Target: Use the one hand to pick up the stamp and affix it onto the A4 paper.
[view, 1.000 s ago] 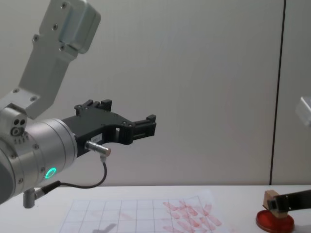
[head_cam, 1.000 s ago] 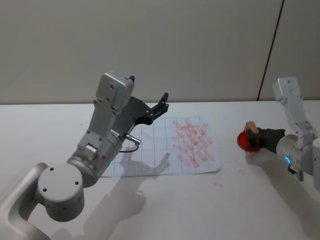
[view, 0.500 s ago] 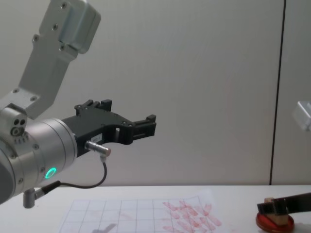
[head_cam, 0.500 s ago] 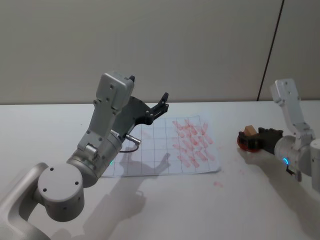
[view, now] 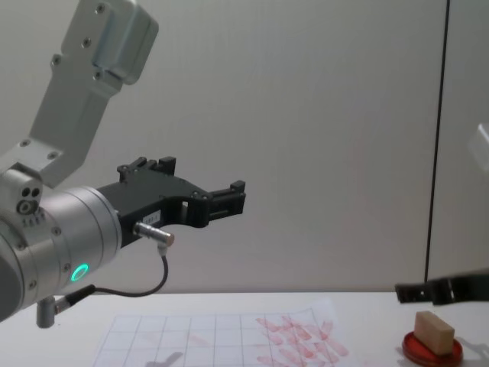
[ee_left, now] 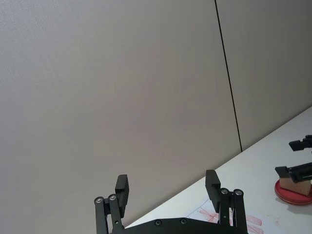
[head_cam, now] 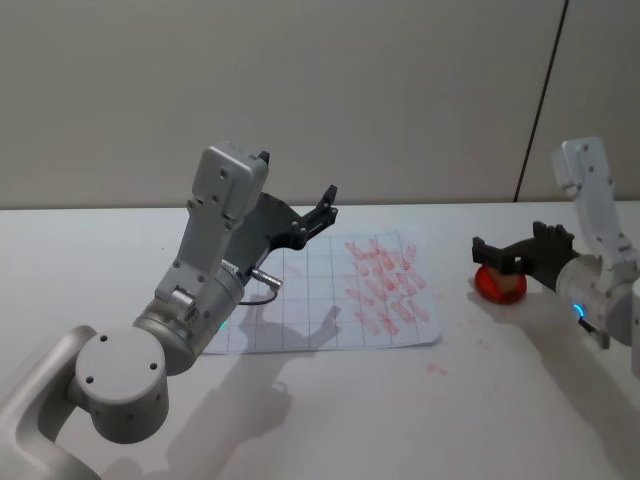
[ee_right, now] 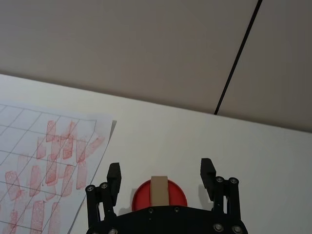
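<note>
Released a moment ago: one second back clamped in the right gripper (head_cam: 503,253) above the red ink pad (head_cam: 497,286), half a second back pressed down onto it, and now left standing on the pad, the wooden stamp (view: 433,332) upright and free of any hold. Fingers (ee_right: 208,173) of the right gripper spread wide and lifted, hovering just above the stamp, one to either side of it with clear air between in the right wrist view. Reads as a set-down on the pad, perhaps to ink the face or to re-grip, so a fresh pick-up looks needed before any stamping.

A4 paper (head_cam: 310,310) flat on the desk (head_cam: 330,410), well apart from those fingers toward the robot's left, its right half crowded with red stamp marks (head_cam: 385,285).

Left gripper (head_cam: 325,205) parked high above the sheet, unmoved, fingers (ee_left: 211,183) apart and empty.
</note>
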